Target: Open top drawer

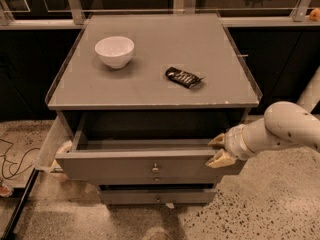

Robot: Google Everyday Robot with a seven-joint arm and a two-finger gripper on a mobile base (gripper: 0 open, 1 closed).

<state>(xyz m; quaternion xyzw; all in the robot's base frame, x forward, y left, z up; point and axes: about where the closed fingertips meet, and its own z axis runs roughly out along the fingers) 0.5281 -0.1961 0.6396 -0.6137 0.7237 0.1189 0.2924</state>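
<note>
- At the right end of the top drawer (125, 168), the gripper (218, 150) sits on the upper corner of the front panel.
- Its two pale fingers (220, 159) stand only a narrow gap apart. One is over the panel's top edge and the other is against its outer face, so the corner is held between them.
- From the right, the white arm (287, 126) reaches in and is cut off by the picture's edge.
- Below the table (210, 44), the top drawer is pulled partly out, and its small round knob (155, 167) faces forward at the centre.
- Under the table's overhang, the back of the drawer's inside lies in deep shadow, so what it holds cannot be made out.
- Beneath the drawer, a lower drawer (130, 197) shows only as a strip, and anything between the two is mostly hidden.
- On the table, a white bowl (114, 51) stands at the left, well apart from a dark wrapped snack (183, 77) near the middle.
- At the left edge, a thin cable (11, 160) lies on the speckled floor.
</note>
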